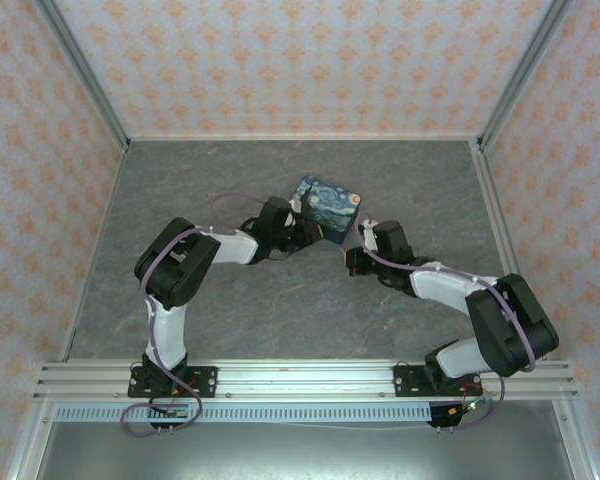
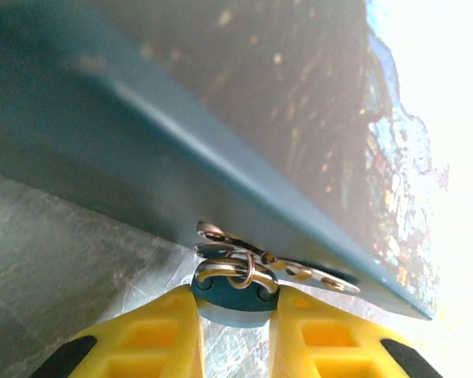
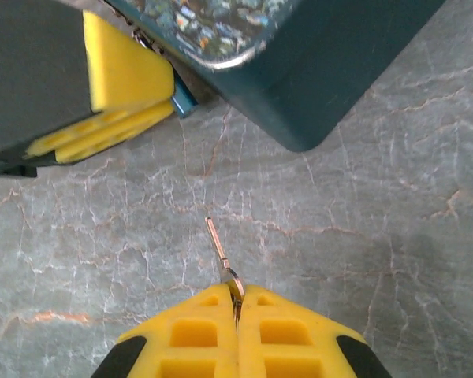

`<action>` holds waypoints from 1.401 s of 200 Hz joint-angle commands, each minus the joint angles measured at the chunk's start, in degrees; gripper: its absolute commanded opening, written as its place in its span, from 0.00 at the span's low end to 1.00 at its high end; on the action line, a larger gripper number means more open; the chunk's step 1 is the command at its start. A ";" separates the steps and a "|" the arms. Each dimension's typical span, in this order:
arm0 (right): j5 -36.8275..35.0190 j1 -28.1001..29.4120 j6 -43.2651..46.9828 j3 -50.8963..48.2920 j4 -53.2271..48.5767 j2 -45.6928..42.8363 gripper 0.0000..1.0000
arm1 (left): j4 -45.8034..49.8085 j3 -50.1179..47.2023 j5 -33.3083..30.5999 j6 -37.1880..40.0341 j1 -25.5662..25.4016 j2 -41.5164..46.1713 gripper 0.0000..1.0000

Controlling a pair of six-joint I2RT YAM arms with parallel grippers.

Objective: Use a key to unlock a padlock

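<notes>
The tiny teal-blue padlock (image 2: pixel 233 303) sits pinched between my left gripper's (image 2: pixel 236 291) yellow fingers. A small ring (image 2: pixel 238 268) linked to a chain-like metal strip hangs through its thin metal shackle. The shackle end lies against the lower edge of the Starry Night tin (image 2: pixel 244 142). In the right wrist view the padlock (image 3: pixel 183 99) peeks out as a blue sliver from the left gripper's fingers (image 3: pixel 126 75). My right gripper (image 3: pixel 237 293) is shut on a slim brass key (image 3: pixel 218 246), whose blade points toward the padlock from a short distance. From above, both grippers (image 1: pixel 308 232) (image 1: pixel 354 256) face each other just below the tin (image 1: pixel 327 208).
The blue-and-yellow printed tin (image 3: pixel 315 71) rests tilted on the grey marbled table (image 1: pixel 230 300), right above both grippers. Patterned walls close the table on three sides, and an aluminium rail (image 1: pixel 300 378) carries the arm bases at the near edge.
</notes>
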State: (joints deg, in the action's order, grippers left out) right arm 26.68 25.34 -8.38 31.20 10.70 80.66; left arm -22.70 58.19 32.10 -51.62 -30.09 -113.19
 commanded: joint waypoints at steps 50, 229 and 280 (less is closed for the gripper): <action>-3.75 4.25 6.85 -3.73 17.50 4.08 0.00 | -1.20 -2.95 -1.16 -7.83 -1.65 3.41 0.22; -12.57 8.37 12.69 -2.11 22.81 12.07 0.00 | 1.84 -2.77 -2.54 -8.07 -2.52 6.22 0.21; -13.53 8.93 12.64 -1.34 25.27 14.08 0.00 | 1.96 -2.65 -2.64 -8.04 -2.61 5.78 0.21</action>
State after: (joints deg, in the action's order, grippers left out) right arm 14.63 33.61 3.31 28.29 32.73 93.21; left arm -20.97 55.66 30.55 -58.92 -32.27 -109.84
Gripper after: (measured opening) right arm 0.048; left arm 0.216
